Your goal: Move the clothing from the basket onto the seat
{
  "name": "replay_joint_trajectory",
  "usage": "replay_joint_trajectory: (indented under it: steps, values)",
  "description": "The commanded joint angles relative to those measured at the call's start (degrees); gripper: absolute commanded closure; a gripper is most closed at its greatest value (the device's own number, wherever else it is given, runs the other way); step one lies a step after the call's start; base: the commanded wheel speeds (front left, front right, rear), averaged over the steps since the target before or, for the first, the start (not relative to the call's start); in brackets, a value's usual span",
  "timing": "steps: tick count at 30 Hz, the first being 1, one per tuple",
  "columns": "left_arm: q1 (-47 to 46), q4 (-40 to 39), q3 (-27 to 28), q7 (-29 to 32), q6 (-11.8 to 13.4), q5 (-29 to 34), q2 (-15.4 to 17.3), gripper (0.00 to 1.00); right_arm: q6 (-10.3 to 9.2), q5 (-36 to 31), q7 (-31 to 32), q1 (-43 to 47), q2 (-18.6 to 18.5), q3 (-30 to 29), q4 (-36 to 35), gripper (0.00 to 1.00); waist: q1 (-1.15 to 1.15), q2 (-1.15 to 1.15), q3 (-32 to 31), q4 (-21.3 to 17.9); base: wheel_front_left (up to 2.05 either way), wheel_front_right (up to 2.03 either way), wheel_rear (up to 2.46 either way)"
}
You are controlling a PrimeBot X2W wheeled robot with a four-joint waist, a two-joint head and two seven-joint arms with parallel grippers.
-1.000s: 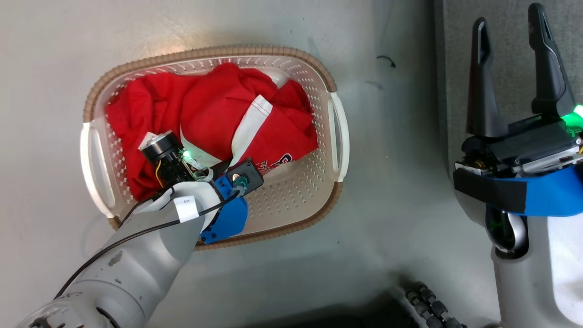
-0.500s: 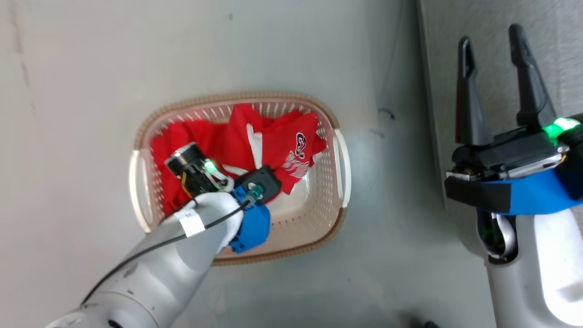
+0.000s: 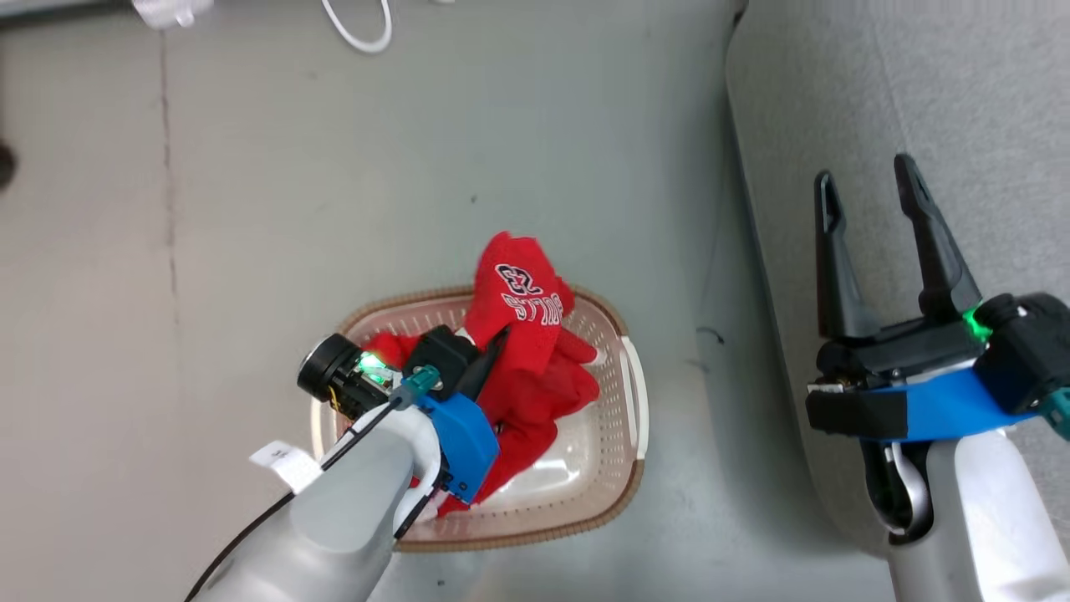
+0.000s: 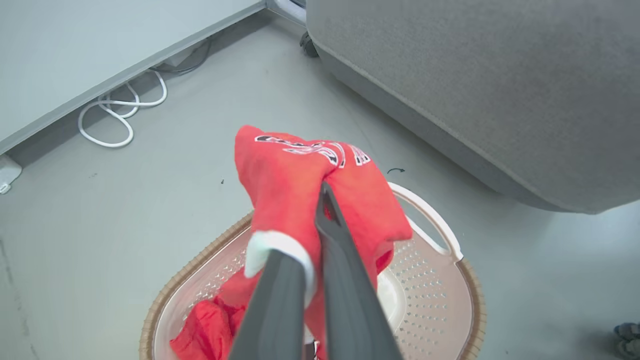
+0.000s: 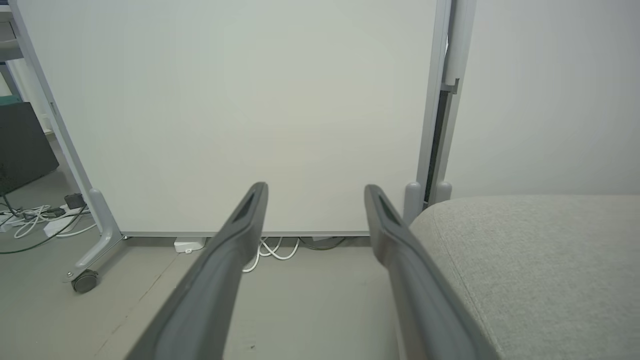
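Clothing (image 4: 285,200) between closed left jaws

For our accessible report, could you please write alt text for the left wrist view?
The left tool, shut on a red shirt, holds it above the cream basket, where more red cloth lies; a grey sofa stands beyond.

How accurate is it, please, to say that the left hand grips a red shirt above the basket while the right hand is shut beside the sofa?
One detail is wrong: the right hand is open, not shut; the right wrist view shows its fingers wide apart, beside the sofa. The left hand does grip the red shirt above the basket.
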Motion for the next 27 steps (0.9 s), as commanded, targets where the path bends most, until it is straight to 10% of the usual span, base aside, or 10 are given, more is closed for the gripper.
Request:
replay_joint_trajectory:
  steps: [1, 16, 27]
  values:
    - [1.15, -1.27, 1.85, -0.16, 0.33, -0.20, 0.20, 1.00, 0.03, 0.04, -0.19, 1.27, -0.22, -0.19, 0.35, 0.00, 0.01, 0.00, -3.86, 0.91, 0.00, 0.00, 0.00]
    - [9.69, -14.16, 22.91, -0.17, 0.00, 4.21, 1.30, 1.00, 0.03, 1.02, -0.19, 7.40, -0.23, -0.51, 2.68, 0.00, 0.01, 0.00, -15.77, 2.55, 0.00, 0.00, 0.00]
    - [7.71, -20.33, 26.19, -0.16, -1.35, 8.25, 0.42, 1.00, 0.03, 1.56, -0.19, 10.67, -0.23, -0.31, 3.54, 0.00, 0.01, 0.00, -20.62, 3.67, 0.00, 0.00, 0.00]
